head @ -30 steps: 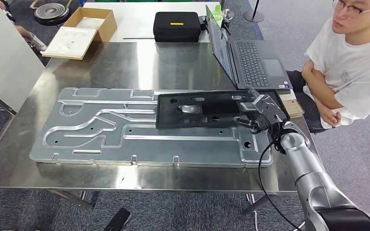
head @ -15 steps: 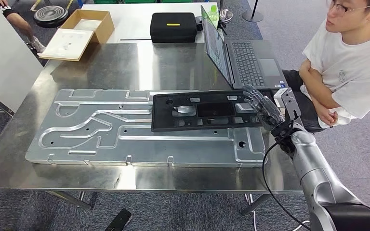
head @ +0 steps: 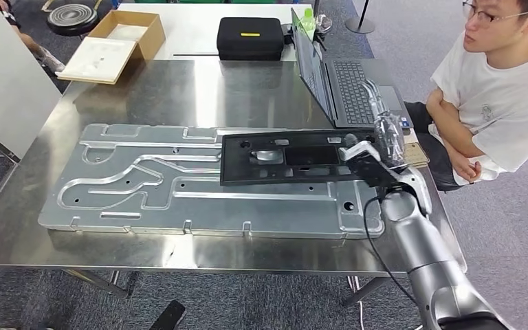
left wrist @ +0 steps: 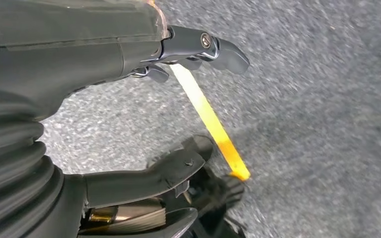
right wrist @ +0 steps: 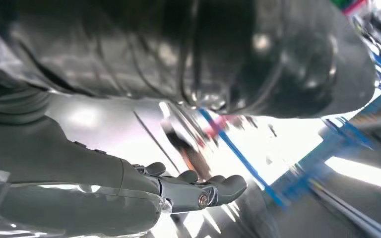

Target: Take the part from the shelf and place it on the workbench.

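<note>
The part (head: 295,157) is a long flat black panel with cut-outs, lying across the right half of a grey machined metal plate (head: 144,185) on the steel workbench (head: 179,89). My right hand (head: 385,134) is blurred, raised just off the part's right end in front of the laptop, and holds nothing. In the right wrist view the right hand (right wrist: 129,183) has its fingers stretched out up toward the blurred room. My left hand (left wrist: 79,64) hangs over grey carpet with thumb and fingers apart, holding nothing.
An open laptop (head: 347,79) stands at the bench's back right, close to my right hand. A person (head: 502,89) sits at the right with arms folded. A black case (head: 251,38) and a cardboard box (head: 120,41) lie on the far table.
My right hand has let go of the part's right end and lifted up toward the laptop. The part stays flat on the metal plate. The view shifted slightly.
</note>
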